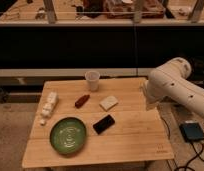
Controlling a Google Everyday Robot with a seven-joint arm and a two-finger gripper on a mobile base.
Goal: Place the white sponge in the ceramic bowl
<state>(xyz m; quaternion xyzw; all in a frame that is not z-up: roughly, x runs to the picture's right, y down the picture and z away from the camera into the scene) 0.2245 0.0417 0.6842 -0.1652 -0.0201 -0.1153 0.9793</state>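
The white sponge (109,102) lies flat on the wooden table (130,137), right of centre. The ceramic bowl (68,135), a wide shallow green dish with pale rings inside, sits at the front left and holds nothing. My gripper (149,100) is at the lower end of the white arm (170,82), over the table's right edge. It is well to the right of the sponge, apart from it, and mostly hidden by the arm's housing.
A translucent white cup (92,80) stands at the back centre. A small red-brown object (81,101) lies left of the sponge. A black slab (104,124) lies between sponge and bowl. A row of white cubes (48,106) runs along the left edge. A dark box with cables (192,132) is on the floor at right.
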